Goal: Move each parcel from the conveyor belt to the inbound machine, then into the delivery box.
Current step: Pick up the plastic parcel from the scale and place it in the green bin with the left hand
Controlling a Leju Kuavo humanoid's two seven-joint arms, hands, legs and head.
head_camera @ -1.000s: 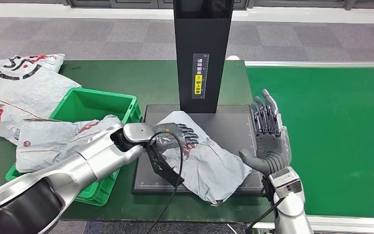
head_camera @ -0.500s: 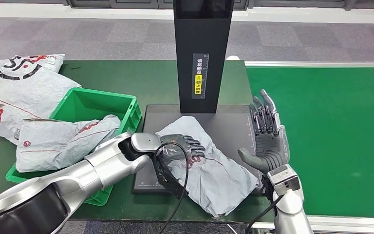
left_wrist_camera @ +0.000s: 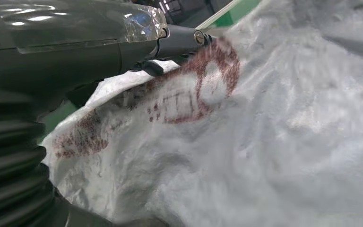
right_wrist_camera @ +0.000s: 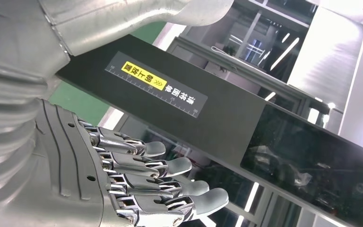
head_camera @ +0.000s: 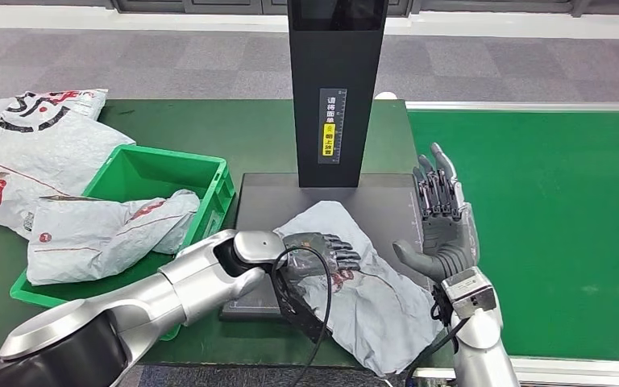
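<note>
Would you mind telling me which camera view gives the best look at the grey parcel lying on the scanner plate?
The head view: it shows the whole grey parcel crumpled across the scanner plate, with the left hand resting on it. The left wrist view gives a close-up of its wrinkled surface and red print. The right wrist view faces the machine's column instead.

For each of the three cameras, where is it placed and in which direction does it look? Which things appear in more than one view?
Head view: high on the body, looking forward and down at the inbound machine, grey parcel, green box; both arms show.
Left wrist view: behind the left hand, close on the parcel.
Right wrist view: behind the right hand, facing the machine's column.
Shared: the parcel in head and left wrist views; the column's yellow label in head and right wrist views.
</note>
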